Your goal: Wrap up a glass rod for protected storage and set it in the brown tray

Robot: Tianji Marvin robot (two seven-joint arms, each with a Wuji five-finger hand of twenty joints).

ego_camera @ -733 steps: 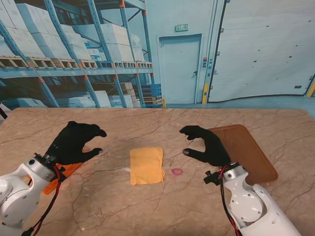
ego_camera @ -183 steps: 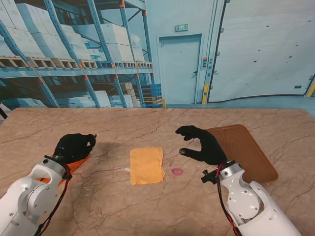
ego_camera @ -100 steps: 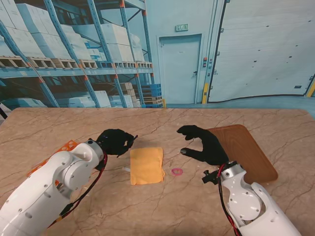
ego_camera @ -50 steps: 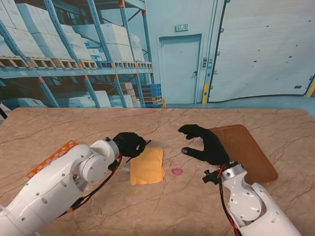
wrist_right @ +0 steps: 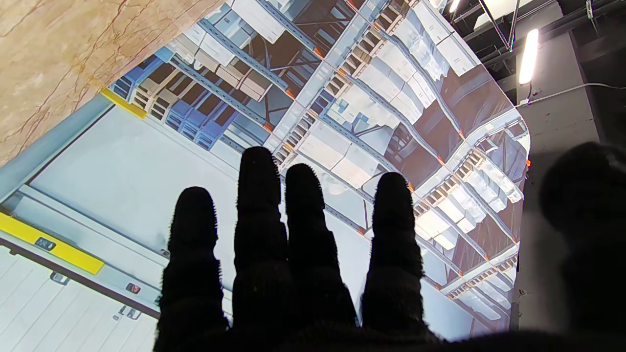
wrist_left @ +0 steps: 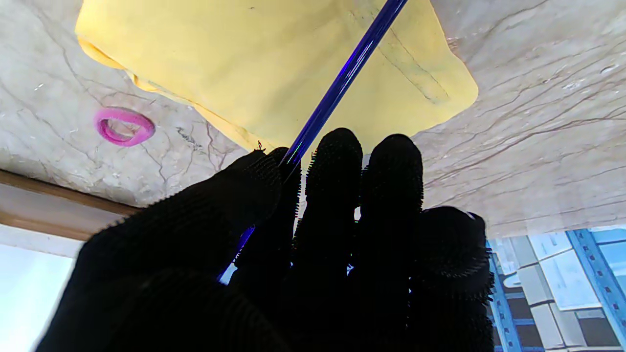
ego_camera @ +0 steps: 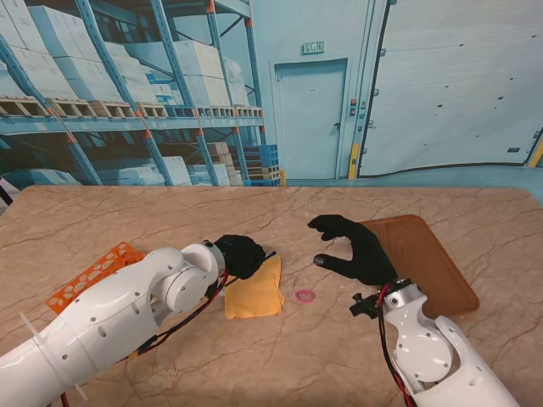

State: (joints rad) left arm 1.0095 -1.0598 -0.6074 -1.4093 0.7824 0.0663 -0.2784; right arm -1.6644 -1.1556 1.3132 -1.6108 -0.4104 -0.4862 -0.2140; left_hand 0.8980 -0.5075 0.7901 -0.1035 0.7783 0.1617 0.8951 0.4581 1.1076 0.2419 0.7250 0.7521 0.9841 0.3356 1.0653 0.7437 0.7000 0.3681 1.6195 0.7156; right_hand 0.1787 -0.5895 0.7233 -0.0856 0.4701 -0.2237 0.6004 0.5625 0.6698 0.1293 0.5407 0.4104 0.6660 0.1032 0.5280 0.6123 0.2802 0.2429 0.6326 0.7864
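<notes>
My left hand (ego_camera: 240, 255) is shut on a thin blue glass rod (wrist_left: 342, 83), pinched between thumb and fingers. It hovers at the far left corner of the yellow cloth (ego_camera: 254, 289). In the left wrist view the rod slants out from my fingertips over the yellow cloth (wrist_left: 274, 63). The rod's tip (ego_camera: 270, 253) pokes out to the right of the hand. My right hand (ego_camera: 356, 248) is open with fingers spread, hovering between the cloth and the brown tray (ego_camera: 428, 259), holding nothing. A pink rubber band (ego_camera: 305, 296) lies on the table to the right of the cloth.
An orange perforated rack (ego_camera: 93, 273) lies at the left, partly behind my left arm. The pink rubber band (wrist_left: 124, 126) shows beside the cloth in the left wrist view. The right wrist view shows my right hand (wrist_right: 293, 254) against the backdrop and part of the table top.
My left hand closed on the rod at the orange rack, then carried it to the right to the cloth's far left corner. The right hand has stayed almost still.
</notes>
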